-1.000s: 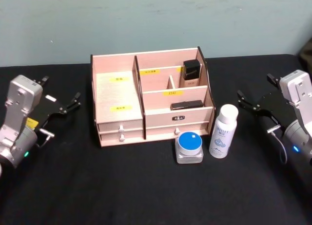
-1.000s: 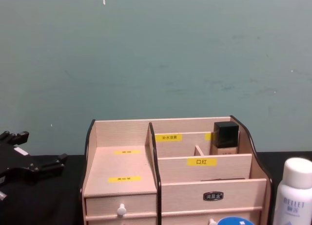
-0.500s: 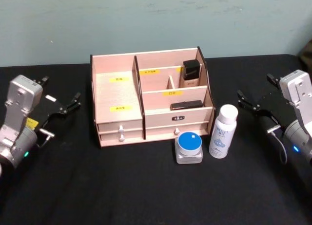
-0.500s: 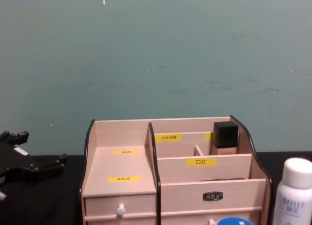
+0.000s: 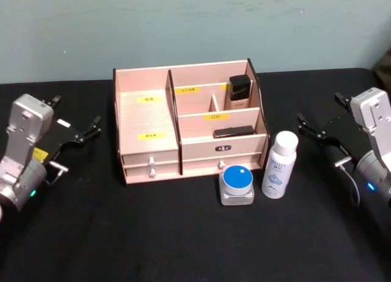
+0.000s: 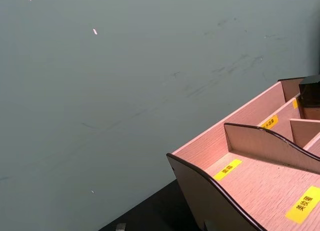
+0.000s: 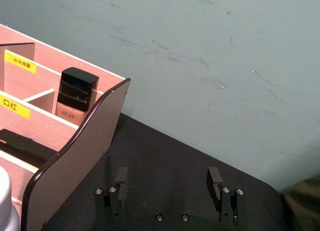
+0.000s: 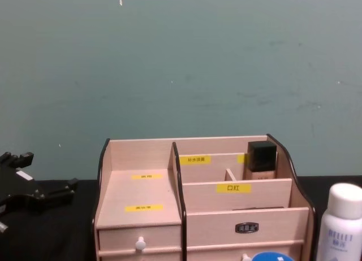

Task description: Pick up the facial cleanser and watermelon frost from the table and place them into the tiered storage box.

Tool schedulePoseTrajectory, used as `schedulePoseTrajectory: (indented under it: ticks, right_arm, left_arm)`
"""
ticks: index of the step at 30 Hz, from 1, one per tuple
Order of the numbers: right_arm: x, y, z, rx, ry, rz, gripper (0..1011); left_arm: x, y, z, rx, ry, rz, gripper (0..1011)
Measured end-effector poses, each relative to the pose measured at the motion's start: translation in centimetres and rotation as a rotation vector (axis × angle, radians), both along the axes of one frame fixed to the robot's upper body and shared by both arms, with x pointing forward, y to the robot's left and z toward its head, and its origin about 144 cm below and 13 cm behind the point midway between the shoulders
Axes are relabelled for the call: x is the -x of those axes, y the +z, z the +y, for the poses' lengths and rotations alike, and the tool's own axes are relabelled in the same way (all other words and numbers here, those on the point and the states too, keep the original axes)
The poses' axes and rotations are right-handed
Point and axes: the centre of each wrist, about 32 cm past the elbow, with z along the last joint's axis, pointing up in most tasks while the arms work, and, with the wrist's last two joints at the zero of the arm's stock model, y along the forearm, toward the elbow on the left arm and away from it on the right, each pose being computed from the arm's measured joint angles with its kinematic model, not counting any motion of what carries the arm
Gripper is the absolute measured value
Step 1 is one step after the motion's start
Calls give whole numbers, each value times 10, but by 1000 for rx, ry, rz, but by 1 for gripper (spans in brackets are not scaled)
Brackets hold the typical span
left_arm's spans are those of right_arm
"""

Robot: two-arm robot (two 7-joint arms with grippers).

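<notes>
1. My right gripper [image 5: 317, 107] hangs spread wide, right of the upright white bottle [image 5: 280, 165] and blue-lidded jar [image 5: 237, 183], both just near-side of the tiered storage box [image 5: 149, 157].
2. I judge the right arm nearer; the left gripper [image 5: 78, 110] sits wide, far left.

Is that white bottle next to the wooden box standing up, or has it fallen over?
Standing up. The white bottle rests on its base on the black table, cap pointing upward, beside the blue-lidded jar.
</notes>
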Motion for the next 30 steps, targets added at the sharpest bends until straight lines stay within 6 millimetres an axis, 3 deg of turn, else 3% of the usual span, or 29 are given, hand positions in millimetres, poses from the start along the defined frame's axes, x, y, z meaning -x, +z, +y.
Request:
schedulePoseTrajectory:
  ticks: [14,30]
  right_arm:
    - [-2,4,-3,-5,12,-7,1002]
    - [20,44,-10,-36,80,-32,1002]
  left_arm:
    - [0,0,0,0,0,0,1010]
    - [0,0,0,0,0,0,1010]
